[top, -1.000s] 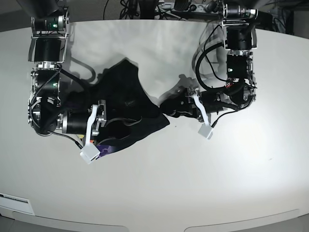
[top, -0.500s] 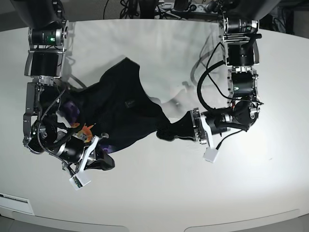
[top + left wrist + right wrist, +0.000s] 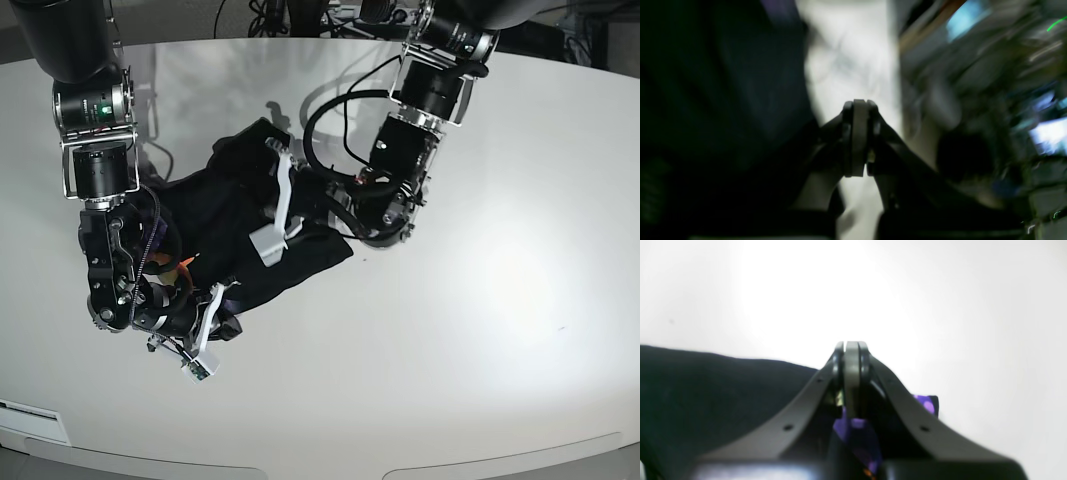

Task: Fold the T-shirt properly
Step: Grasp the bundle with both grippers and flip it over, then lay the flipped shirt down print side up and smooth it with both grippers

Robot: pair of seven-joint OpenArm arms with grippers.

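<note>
Step judged early: the T-shirt (image 3: 250, 225) lies bunched on the table (image 3: 480, 350) between the 2 arms, not yet spread. The right gripper (image 3: 851, 373) is closed on a purple-printed edge just behind its tips. The left gripper (image 3: 858, 140) appears closed; a hold on cloth cannot be told through the blur. Next, the pinched edges would need drawing apart. Shirt outline is hidden in folds.

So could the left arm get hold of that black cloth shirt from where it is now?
Probably yes: the left gripper hangs right over the black cloth shirt, nothing between, though its jaws look shut.
</note>
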